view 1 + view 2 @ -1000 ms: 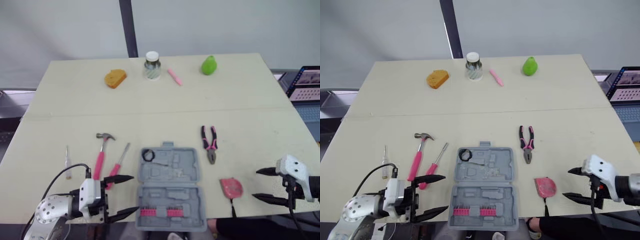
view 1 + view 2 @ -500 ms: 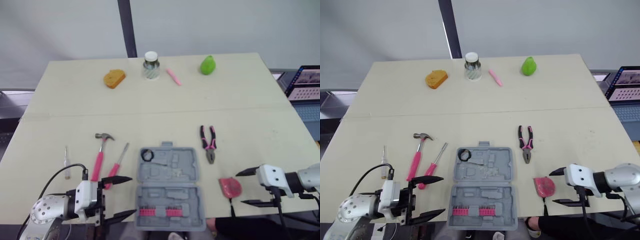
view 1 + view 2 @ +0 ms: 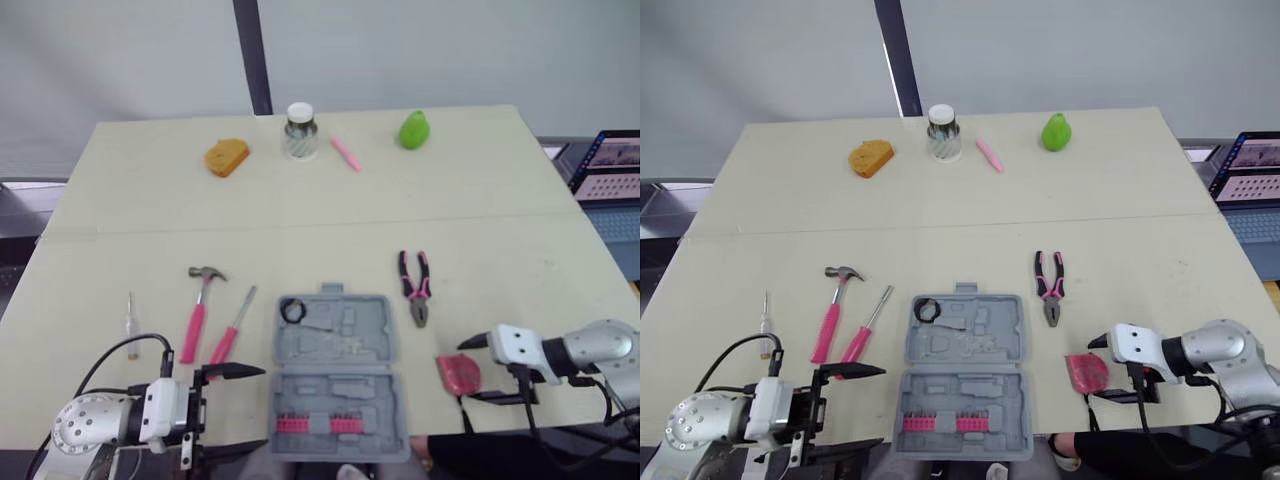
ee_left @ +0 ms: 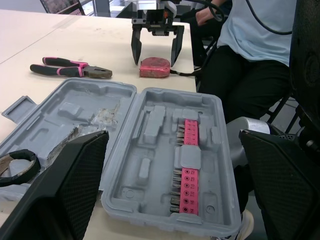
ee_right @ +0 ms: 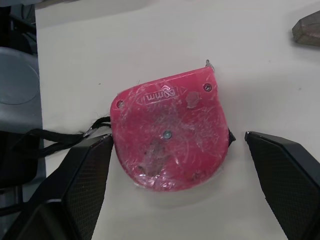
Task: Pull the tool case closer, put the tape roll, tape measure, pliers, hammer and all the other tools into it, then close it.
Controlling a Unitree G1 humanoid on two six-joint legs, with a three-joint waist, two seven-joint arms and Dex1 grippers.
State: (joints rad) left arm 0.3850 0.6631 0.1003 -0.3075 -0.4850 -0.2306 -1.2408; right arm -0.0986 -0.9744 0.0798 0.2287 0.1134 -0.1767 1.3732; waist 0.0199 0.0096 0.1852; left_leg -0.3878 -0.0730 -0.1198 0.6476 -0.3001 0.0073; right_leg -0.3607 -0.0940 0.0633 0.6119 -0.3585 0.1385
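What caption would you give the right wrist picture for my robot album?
Open right gripper with one finger on each side of the pink tape measure lying on the table.

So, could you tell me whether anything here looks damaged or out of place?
The tape measure has a scuffed pink face with whitish smears, and the open tool case shows similar residue inside.
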